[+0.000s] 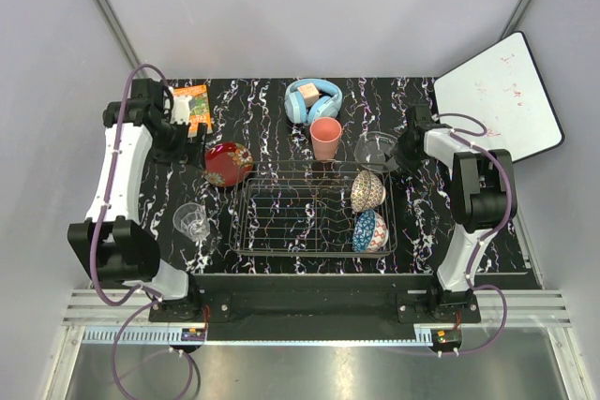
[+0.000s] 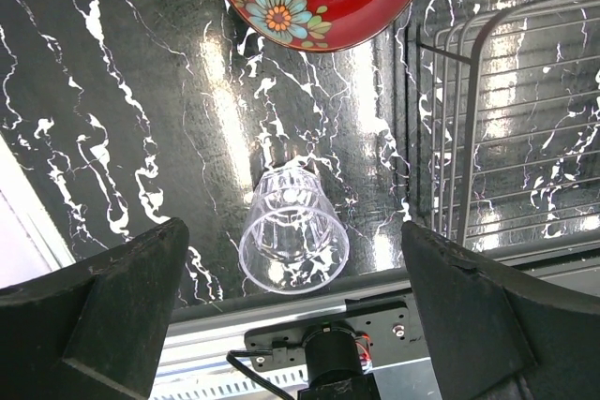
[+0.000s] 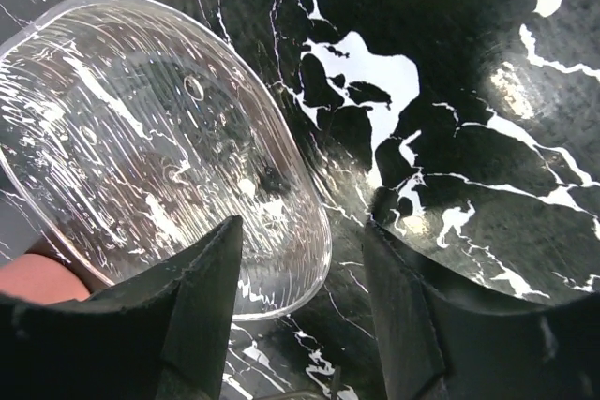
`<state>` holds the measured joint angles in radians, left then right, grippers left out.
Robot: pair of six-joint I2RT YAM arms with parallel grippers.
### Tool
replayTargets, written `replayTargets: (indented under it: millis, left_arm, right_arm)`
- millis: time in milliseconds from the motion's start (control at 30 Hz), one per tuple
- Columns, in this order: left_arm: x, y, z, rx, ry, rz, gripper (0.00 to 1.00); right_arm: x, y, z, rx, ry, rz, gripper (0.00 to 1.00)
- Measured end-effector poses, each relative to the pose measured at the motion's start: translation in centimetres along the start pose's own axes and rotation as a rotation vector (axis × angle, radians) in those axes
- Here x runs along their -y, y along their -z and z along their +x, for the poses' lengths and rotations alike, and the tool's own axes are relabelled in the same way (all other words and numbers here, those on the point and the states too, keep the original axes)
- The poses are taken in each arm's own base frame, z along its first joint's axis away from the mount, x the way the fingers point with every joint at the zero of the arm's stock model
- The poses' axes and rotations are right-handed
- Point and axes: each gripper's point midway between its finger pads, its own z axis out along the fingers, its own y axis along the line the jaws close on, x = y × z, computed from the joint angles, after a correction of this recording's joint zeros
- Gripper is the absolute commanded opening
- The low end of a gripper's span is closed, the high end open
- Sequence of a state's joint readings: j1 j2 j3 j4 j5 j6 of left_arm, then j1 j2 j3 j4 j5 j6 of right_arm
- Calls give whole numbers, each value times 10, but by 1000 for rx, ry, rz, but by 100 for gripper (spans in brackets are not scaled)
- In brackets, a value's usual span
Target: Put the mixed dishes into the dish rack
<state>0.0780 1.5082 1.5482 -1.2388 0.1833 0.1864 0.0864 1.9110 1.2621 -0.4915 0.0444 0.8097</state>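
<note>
Clear glass shallow dish point(image 3: 141, 138) is lying upper left in the right wrist view, its rim poking between the spread jaws of the right gripper point(image 3: 300, 231), while the left gripper point(image 2: 292, 227) is hanging wide open, framing the tumbler point(image 2: 295, 255) at bottom centre, and the whiteboard point(image 1: 502, 100) scribbles are proving too small to read.

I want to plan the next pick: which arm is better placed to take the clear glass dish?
Right. The right gripper has its fingers on either side of the clear glass dish's rim. The left gripper hangs open above the small tumbler, on the other side of the dish rack.
</note>
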Motion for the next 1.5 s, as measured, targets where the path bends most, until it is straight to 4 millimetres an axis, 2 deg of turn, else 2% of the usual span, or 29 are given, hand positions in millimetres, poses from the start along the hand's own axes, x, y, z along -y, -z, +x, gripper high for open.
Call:
replayTargets:
  millis: [233,467,500,633,867,967,1067,1233,1333,1400,1500]
  left_arm:
    - [2,17,-1,57,-19,-12,99]
    - [1,17,-1,58,-20,-19,99]
    - [1,17,-1,57,-20,-21,99]
    - [0,17,0,55,-22,-27,99]
    - [-4,11,7,33,-24,-43,99]
    - [-4,7,11,17,-21,-42,99]
    - [-5,4,12,14,-20,-42,99]
    - [-5,3,11,20,-21,-43,99]
    - [-5,0,13,14,-19,-41,99]
    - [-5,-2,14,9,-18,-40,99]
    - [-5,-3,15,8,-18,-39,99]
  right_arm:
    - [-6,-7,-2,27,-66,-49,45]
    - [-7,-9,-2,43,-124,-73,26]
    - [-6,-9,-1,45,-129,-73,18]
    - [-3,-9,1,46,-148,-75,2]
    - [0,5,3,59,-146,-88,0]
    - [3,21,-1,79,-113,-85,0]
    - [-1,49,-16,132,-60,-91,0]
    - [-44,115,-73,307,36,-189,0]
    - [-64,155,-99,398,85,-240,0]
    - [-71,179,-109,453,129,-268,0]
    - [-71,205,-110,509,230,-271,0]
